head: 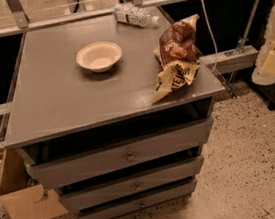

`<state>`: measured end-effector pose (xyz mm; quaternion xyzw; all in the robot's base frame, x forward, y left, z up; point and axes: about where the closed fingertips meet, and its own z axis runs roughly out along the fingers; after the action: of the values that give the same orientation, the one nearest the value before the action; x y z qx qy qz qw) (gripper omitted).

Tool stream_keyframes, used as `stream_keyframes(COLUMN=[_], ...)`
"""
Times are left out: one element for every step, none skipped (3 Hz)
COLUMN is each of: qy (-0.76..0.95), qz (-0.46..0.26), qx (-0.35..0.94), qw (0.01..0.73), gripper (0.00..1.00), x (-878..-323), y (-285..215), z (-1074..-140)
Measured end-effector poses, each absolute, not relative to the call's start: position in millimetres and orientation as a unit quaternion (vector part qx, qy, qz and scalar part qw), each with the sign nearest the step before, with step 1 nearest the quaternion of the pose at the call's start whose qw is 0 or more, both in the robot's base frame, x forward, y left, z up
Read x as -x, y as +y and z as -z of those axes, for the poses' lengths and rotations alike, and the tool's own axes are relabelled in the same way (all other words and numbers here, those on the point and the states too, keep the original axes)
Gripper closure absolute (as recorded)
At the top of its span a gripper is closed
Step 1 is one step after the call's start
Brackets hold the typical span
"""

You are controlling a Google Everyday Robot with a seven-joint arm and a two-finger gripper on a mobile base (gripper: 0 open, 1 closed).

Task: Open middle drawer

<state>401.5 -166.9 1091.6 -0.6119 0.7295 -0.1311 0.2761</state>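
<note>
hanging pale gripper right of flat grey middle drawer

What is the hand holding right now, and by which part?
Nothing visible. The hand hangs at the right edge, apart from the grey cabinet; the flat grey middle drawer and its round metal knob are untouched.

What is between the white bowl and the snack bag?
Nothing: bare cabinet top between bowl and bag, camera view. The hand hangs far right.

Bowl left of bag on cabinet, gripper off to right
</note>
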Motion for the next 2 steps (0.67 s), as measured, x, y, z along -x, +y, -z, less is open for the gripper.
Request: stream_keyframes(qy=[0.730,0.730], qz=[0.131,0.131], qx=[0.612,0.612], qw=[0.276,0.276], gripper=[0.00,0.00], x=[-401.5,-401.5], y=[-166.9,-166.9], z=[-1091.6,-1091.6])
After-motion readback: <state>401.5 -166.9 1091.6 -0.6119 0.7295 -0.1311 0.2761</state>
